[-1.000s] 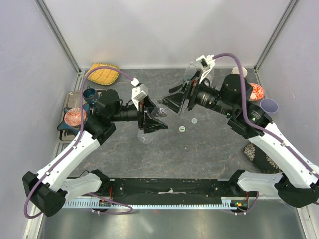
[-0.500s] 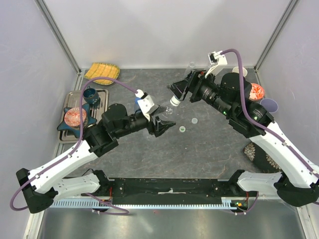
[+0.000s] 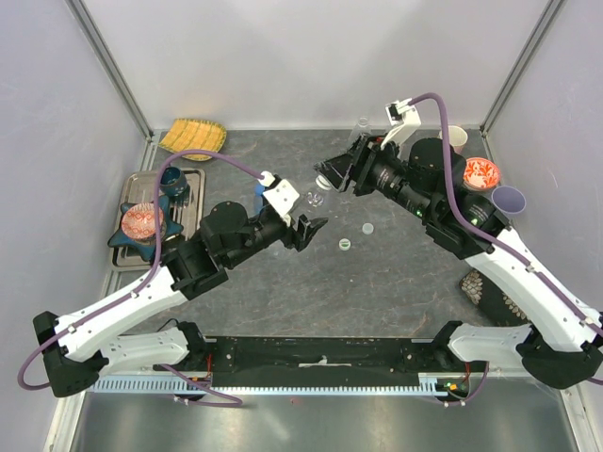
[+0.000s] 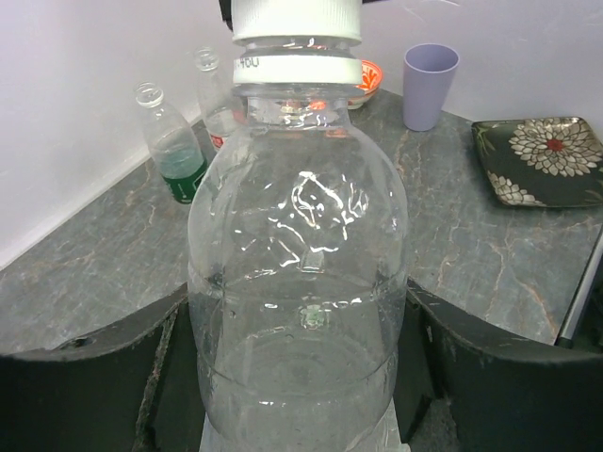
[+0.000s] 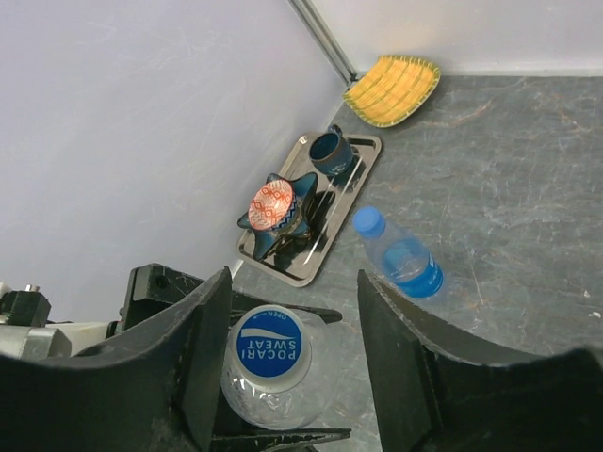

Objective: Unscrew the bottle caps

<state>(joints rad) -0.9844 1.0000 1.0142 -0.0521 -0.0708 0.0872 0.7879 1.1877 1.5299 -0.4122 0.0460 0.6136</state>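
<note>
A: Risks from here?

B: Clamped by the body in the left gripper: clear bottle, held above the middle of the table, neck toward the right gripper. Its fingers spread either side of the white-and-blue cap, not yet touching.
Likely failures: thin wall buckling, or bottle spinning in the left grip under torque. Off-centre closing, skidding over the cap's ridges. Freed cap dropping and rolling toward an edge.

A: Counts?

B: Bottles, four: the held one; blue-tinted bottle, left of centre; two open-necked by the far edge, green-label bottle and second clear bottle.
Caps, four. Two on: the white-and-blue, and the blue cap. Two loose, right of centre: plain white cap, white-and-green cap.
</note>
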